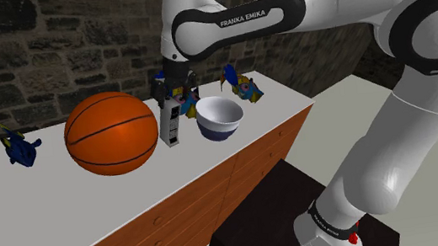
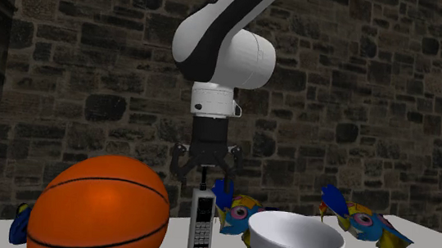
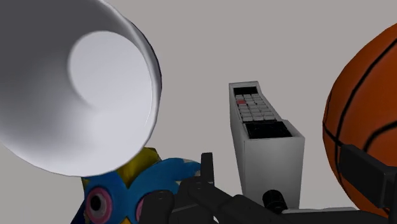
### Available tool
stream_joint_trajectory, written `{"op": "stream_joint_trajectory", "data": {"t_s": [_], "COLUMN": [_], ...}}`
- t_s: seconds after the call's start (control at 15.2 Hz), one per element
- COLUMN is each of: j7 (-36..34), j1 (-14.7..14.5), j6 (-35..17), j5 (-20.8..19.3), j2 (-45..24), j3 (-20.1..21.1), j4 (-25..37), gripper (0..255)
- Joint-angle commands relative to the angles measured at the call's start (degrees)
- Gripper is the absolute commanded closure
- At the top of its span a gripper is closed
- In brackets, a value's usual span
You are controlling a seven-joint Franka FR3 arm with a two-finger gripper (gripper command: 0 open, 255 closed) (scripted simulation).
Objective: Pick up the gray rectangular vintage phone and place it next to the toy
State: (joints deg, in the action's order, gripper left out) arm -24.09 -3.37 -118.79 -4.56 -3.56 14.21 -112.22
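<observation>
**Phone upright beneath spread fingers**

The grey phone (image 1: 170,125) stands on end at the shoulder view's centre, between the basketball (image 1: 112,133) and the white bowl (image 1: 219,118) — the gripper (image 1: 178,91) hovers just above it, its 2 fingers apart

Home: stone wall (image 2: 394,93), wooden dresser (image 1: 217,196)

Phone (image 1: 170,123) hemmed by basketball (image 1: 111,133), bowl (image 1: 219,118)
</observation>
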Motion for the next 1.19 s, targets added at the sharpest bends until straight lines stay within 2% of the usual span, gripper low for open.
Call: {"op": "stream_joint_trajectory", "data": {"t_s": [0.0,0.53,0.59,1.12], "j7": [-0.2,-0.2,-0.2,-0.2], "j1": [0.0,0.0,0.0,0.0], "j6": [-1.6,-2.0,-2.0,-2.0], "j5": [-0.2,-0.3,-0.3,-0.3], "j2": [-0.6,-0.8,-0.8,-0.8], "j3": [0.0,-0.1,-0.1,-0.1], "j4": [-0.9,-1.2,-1.2,-1.2], "gripper": [0,0,255,255]}}
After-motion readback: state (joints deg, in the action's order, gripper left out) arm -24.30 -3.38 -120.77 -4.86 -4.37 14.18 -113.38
